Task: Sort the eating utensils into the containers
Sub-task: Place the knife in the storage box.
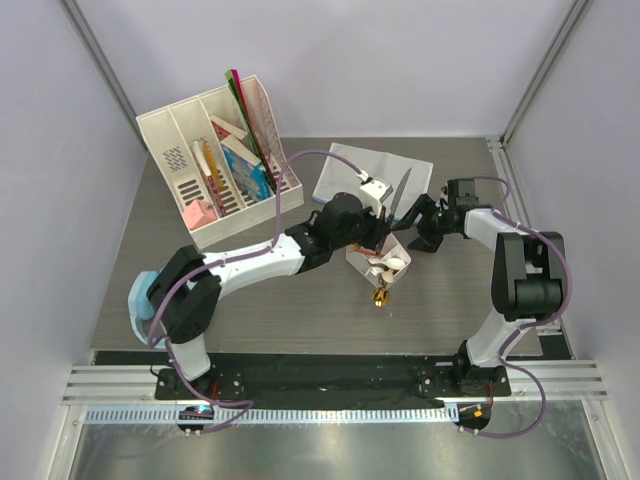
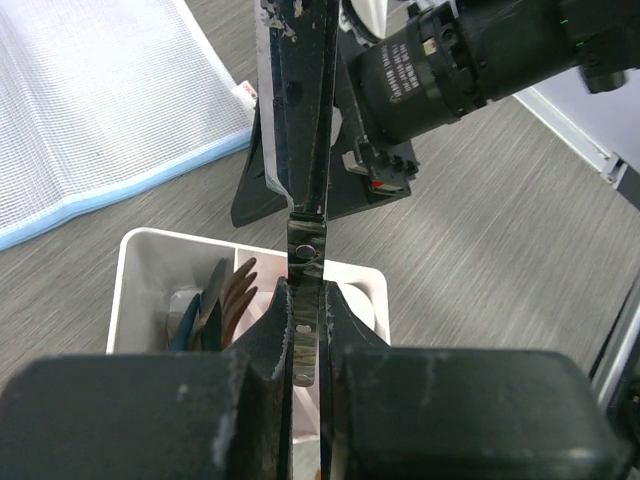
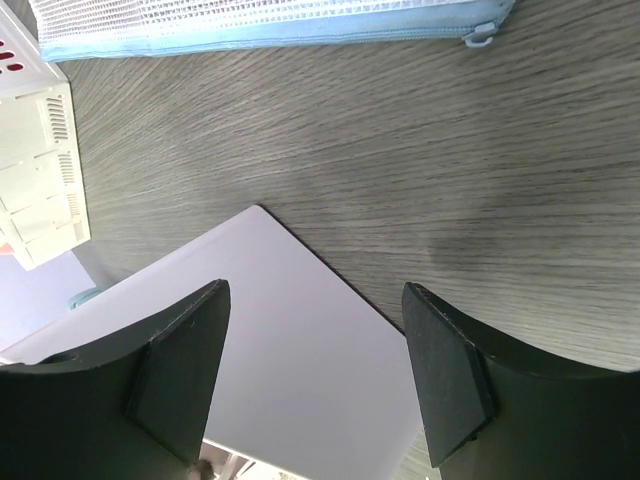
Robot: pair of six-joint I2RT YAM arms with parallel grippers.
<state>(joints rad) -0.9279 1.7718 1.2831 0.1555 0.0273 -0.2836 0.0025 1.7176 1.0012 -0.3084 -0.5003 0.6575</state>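
Observation:
My left gripper [image 1: 377,240] is shut on a silver knife [image 2: 304,290] by its handle. The blade [image 1: 404,190] points away, toward the back of the table. It hangs just above the white divided container [image 1: 393,252], which also shows in the left wrist view [image 2: 140,262]. White ceramic spoons [image 1: 386,266] lie in the container, and a gold spoon [image 1: 380,297] sticks out at its near end. Blue and brown pieces [image 2: 215,300] stand in one compartment. My right gripper [image 1: 413,217] is open and empty beside the container; between its fingers [image 3: 180,370] only table and a flat white surface show.
A white file organizer [image 1: 215,170] with books and folders stands at the back left. A white mesh pouch with blue trim [image 1: 365,175] lies behind the container. A blue cloth [image 1: 143,300] sits by the left arm's base. The right arm [image 2: 470,60] is close beside the knife.

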